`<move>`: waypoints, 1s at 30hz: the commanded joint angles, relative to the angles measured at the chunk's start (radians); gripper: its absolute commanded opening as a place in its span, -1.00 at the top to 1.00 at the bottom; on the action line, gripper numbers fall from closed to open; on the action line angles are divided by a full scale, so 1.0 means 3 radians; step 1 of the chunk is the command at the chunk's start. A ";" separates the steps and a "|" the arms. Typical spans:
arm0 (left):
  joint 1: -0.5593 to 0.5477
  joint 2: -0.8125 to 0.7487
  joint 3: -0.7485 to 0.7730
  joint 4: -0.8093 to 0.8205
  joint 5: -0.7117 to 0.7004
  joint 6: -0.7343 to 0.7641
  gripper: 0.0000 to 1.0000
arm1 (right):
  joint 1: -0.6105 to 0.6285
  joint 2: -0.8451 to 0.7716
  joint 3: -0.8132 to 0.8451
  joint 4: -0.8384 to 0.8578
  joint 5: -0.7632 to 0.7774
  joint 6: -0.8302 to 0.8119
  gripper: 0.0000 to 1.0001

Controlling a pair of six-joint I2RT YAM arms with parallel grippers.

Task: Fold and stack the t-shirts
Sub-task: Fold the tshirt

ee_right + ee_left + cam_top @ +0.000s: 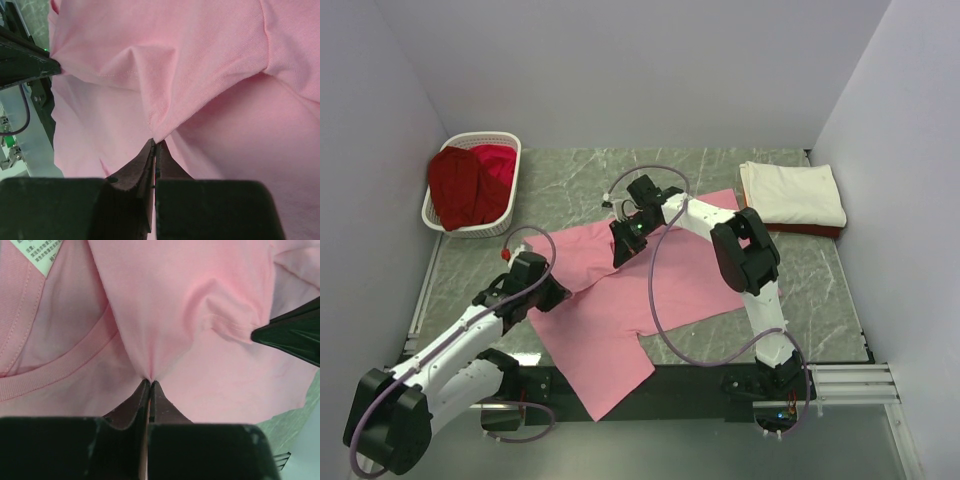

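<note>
Top view, read from 9 o'clock to 3 o'clock. At 10 o'clock stands a white slatted basket [432,208] holding a dark red t-shirt [455,188] and, at its 2 o'clock side, a crimson t-shirt [496,165].

The left end effector [150,382] has its fingers pressed together, clamped on a pinch of the pink t-shirt [660,275] near the neck. The cloth rises to a peak at the fingertips. In the left wrist view, a ribbed neckband [50,374] crosses at 8 o'clock. At 11 o'clock, a pale sewn-in label [42,252] carries small dark print, too fine to read.

The pink t-shirt lies spread over the middle of the worktop [820,290]. Its 6 o'clock end hangs over the near edge, across a black rail [690,378].

The right end effector [155,142] is likewise closed, gripping a fold of the same shirt near its 12 o'clock edge. Each wrist view shows the other arm's black fingertip at its margin.

At 2 o'clock a folded cream-white t-shirt [795,192] rests on a red-brown garment [810,231], of which only the near edge shows.

The worktop is grey-green with pale marble veining. Plain pale lilac-white walls [640,70] enclose it on three sides.
</note>
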 commanded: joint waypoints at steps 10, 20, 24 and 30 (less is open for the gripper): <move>0.0117 -0.0143 0.0169 -0.0110 0.0066 0.0088 0.91 | -0.0116 -0.0133 0.0157 -0.0081 -0.0143 0.0001 1.00; 0.0235 -0.0102 0.0113 -0.0105 0.0204 0.0205 0.90 | -0.0162 -0.0087 0.0157 -0.0152 -0.0102 -0.0025 1.00; 0.0245 -0.0015 0.0072 -0.0070 0.0312 0.0241 0.89 | -0.0157 -0.0061 0.0172 -0.0173 -0.0020 -0.0040 1.00; 0.0245 0.0118 0.0036 -0.0034 0.0562 0.0323 0.84 | -0.0157 -0.0021 0.0183 -0.0255 0.0133 -0.0086 0.97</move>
